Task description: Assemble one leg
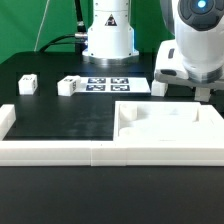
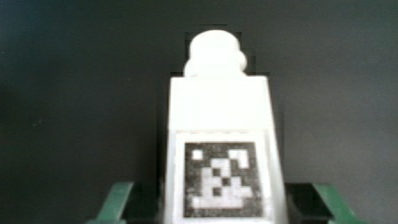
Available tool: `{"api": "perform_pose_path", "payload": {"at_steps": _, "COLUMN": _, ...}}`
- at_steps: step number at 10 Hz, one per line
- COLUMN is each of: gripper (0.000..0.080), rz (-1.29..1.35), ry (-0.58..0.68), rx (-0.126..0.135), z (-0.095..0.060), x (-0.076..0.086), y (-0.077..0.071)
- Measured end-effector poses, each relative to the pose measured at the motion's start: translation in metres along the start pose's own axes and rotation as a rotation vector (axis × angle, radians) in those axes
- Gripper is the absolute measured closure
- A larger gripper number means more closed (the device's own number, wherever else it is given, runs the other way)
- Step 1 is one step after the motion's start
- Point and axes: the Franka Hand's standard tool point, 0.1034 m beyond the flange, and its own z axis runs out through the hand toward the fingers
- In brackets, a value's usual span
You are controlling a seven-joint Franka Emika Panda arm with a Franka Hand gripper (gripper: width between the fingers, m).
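Note:
In the wrist view a white leg [image 2: 219, 120] fills the middle. It has a rounded peg at its far end and a black-and-white tag on the face toward me. My gripper [image 2: 221, 208] is closed on the tagged end. Its green fingers [image 2: 121, 202] stand on either side of the leg. In the exterior view my gripper [image 1: 205, 95] is low at the right, just behind the large white slab [image 1: 190, 128]. That leg is mostly hidden there by the hand. Other loose legs lie at the left [image 1: 27, 84], centre-left [image 1: 68, 86] and beside the arm [image 1: 159, 87].
The marker board [image 1: 108, 83] lies at the back centre in front of the robot base [image 1: 108, 40]. A long white wall [image 1: 90, 152] runs along the front of the black table. The slab has raised edges and a corner recess.

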Motion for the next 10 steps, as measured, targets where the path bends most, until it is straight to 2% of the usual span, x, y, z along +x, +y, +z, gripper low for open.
{"api": "perform_pose_path", "payload": {"at_steps": 4, "gripper": 0.0509, "rz": 0.0, "ry": 0.001, "rx": 0.001, "z": -0.002, "x": 0.0, "y": 0.0}}
{"api": "perform_pose_path", "payload": {"at_steps": 5, "gripper": 0.0509, "rz": -0.003, "ry": -0.026, "rx": -0.006, "z": -0.016, "x": -0.008, "y": 0.004}}
{"api": "perform_pose_path", "payload": {"at_steps": 7, "gripper": 0.0509, "rz": -0.01, "ry": 0.028, "rx": -0.005, "z": -0.045, "x": -0.024, "y": 0.01}}
{"api": "perform_pose_path", "payload": {"at_steps": 8, "gripper": 0.0509, "rz": -0.009, "ry": 0.038, "rx": -0.003, "z": -0.051, "x": -0.03, "y": 0.013}}
{"api": "perform_pose_path", "payload": {"at_steps": 10, "gripper": 0.0509, "rz": -0.009, "ry": 0.056, "rx": 0.001, "z": -0.051, "x": -0.027, "y": 0.012}}
